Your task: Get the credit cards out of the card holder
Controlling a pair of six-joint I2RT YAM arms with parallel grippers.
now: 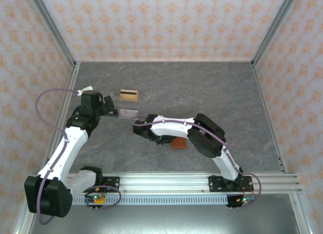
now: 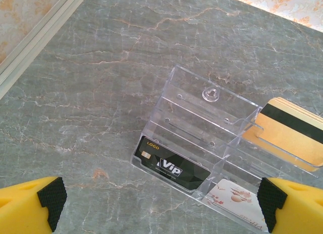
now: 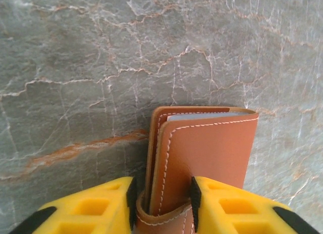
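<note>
Right claw (image 3: 161, 196) is clamped on the one folded card holder (image 3: 202, 158). Bare table (image 3: 75, 67) lies open on three sides of it. Left claw (image 2: 160, 201) hangs spread wide over one clear rack (image 2: 202, 107) near the table's left rail. A black card (image 2: 171, 164) sits in its front slot, with a stack of tan-gold cards (image 2: 287, 135) and a pale card (image 2: 234, 198) at its right end.

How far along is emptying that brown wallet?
A black VIP card, a stack of gold striped cards and a pale floral card already sit at the clear plastic rack. The right gripper clamps the brown leather card holder. A pale edge inside suggests something remains.
</note>
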